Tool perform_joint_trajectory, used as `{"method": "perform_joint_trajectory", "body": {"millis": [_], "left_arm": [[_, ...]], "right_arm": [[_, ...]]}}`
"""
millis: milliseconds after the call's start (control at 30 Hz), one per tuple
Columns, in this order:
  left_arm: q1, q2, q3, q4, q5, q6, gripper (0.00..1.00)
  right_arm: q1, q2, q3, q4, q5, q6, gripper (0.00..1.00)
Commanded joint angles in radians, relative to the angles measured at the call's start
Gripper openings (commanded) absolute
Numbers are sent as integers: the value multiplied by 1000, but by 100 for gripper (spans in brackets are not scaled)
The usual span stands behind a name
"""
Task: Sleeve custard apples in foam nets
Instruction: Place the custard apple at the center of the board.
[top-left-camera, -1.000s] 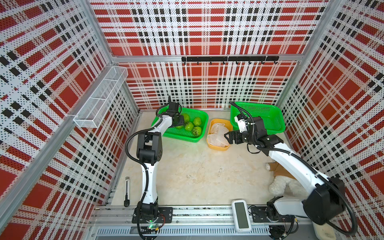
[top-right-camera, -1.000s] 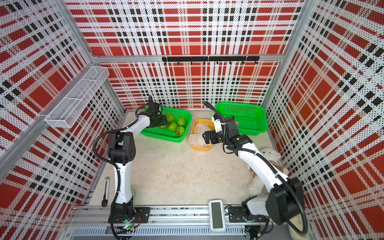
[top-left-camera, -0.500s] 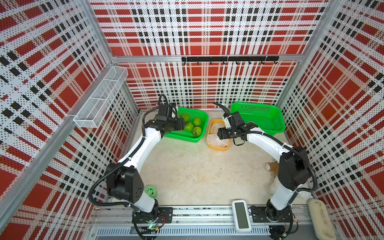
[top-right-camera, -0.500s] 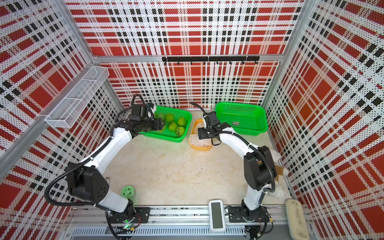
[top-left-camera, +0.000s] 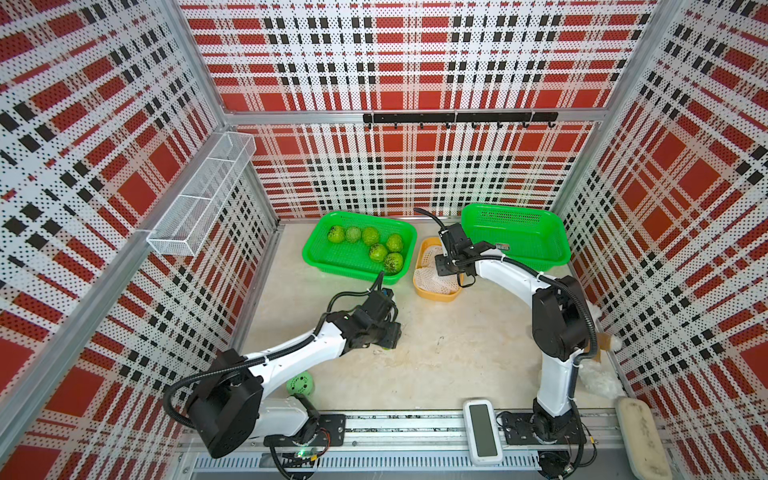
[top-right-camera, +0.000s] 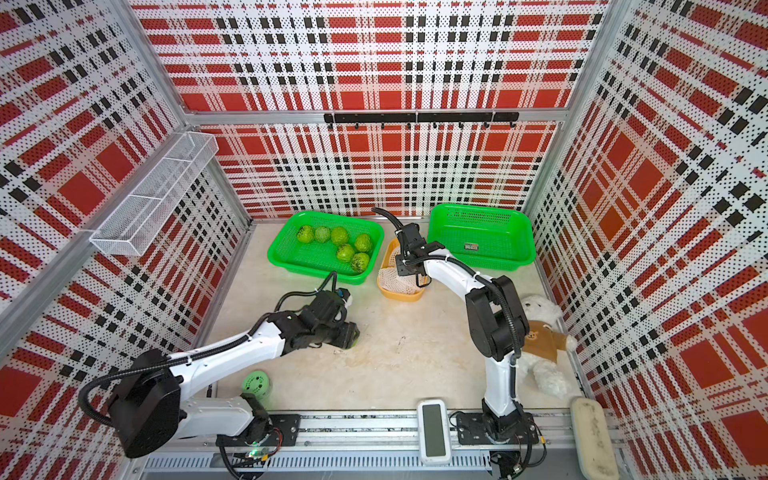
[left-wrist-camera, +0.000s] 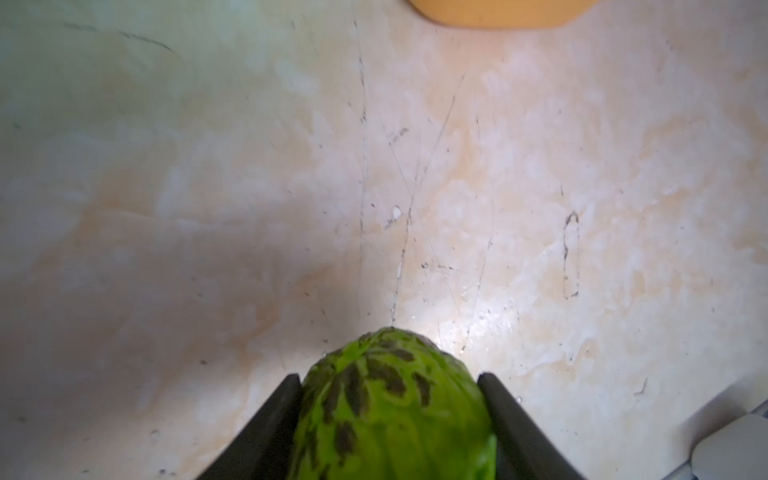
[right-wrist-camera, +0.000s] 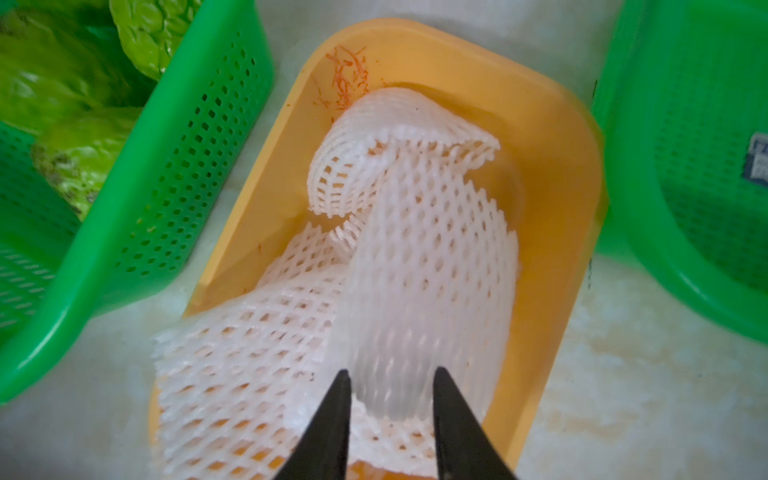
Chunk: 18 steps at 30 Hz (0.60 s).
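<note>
Green custard apple (left-wrist-camera: 395, 407) clamped in left fingers (left-wrist-camera: 268, 432) | right fingers (right-wrist-camera: 328, 428) pinch foam net (right-wrist-camera: 424, 270) in yellow tub (right-wrist-camera: 557, 174) between green baskets (right-wrist-camera: 199, 166)

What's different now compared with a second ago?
The left end effector left the green basket and drew back toward the middle of the table, carrying a custard apple. The right end effector, open before over the yellow tray, closed on a foam net there. Basket, tray and other fruits stayed put.
</note>
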<state>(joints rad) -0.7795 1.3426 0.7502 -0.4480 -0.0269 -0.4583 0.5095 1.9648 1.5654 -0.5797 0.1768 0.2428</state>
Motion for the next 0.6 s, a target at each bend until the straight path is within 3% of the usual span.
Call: {"method": "perform_joint_trajectory", "body": {"millis": [0, 300, 367, 400, 500, 567], "left_arm": [[-50, 46, -3, 81, -51, -83, 63], [-83, 136, -5, 132, -12, -72, 70], [-84, 149, -4, 150, 19, -56, 77], [-84, 153, -2, 154, 28, -50, 80], [-75, 141, 17, 142, 58, -44, 88], [-60, 106, 30, 146, 102, -46, 99]], "right_arm": [[4, 22, 51, 1, 38, -23, 14], [8, -55, 24, 30, 11, -77, 0], [10, -80, 12, 35, 56, -91, 0], [12, -96, 3, 40, -22, -96, 0], [16, -147, -26, 53, -52, -117, 0], [19, -187, -47, 61, -84, -138, 0]]}}
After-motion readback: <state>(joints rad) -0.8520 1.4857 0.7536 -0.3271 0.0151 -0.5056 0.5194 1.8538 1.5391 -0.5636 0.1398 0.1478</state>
